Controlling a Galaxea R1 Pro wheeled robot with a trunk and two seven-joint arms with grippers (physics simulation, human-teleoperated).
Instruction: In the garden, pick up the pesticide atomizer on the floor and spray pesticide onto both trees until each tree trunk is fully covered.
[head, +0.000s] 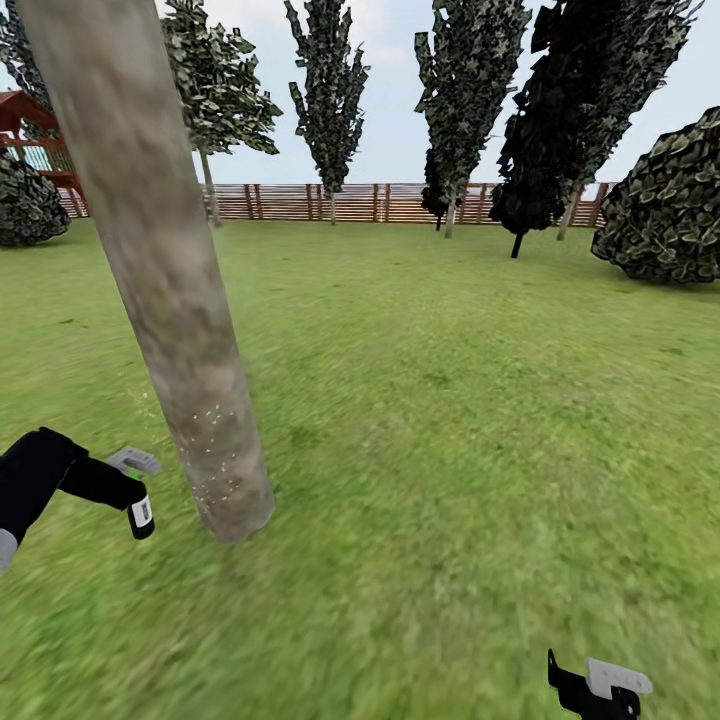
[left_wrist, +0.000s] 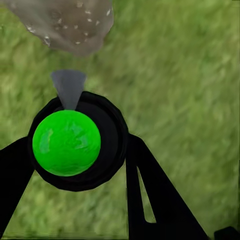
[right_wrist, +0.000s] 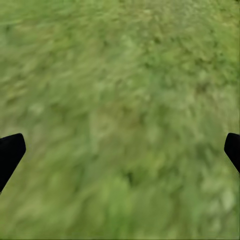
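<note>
A thick mottled grey-brown tree trunk (head: 165, 290) leans across the left of the head view, rooted in the lawn. White specks (head: 215, 465) dot its lower part. Just left of its base, my left gripper (head: 128, 492) is shut on the pesticide atomizer (head: 141, 514), a small dark bottle with a white label. In the left wrist view the atomizer (left_wrist: 75, 145) shows a bright green top between the black fingers (left_wrist: 155, 195), with a grey cone pointing at the speckled trunk (left_wrist: 70, 22). My right gripper (head: 600, 688) hangs open over bare grass, fingertips (right_wrist: 10, 152) wide apart.
A brown slat fence (head: 350, 202) closes the far side of the lawn, with several trees (head: 330, 90) before it. A black-leaved tree (head: 560, 130) and a round bush (head: 670, 200) stand at the right. Another bush (head: 25, 205) and a red structure (head: 30, 125) are at the left.
</note>
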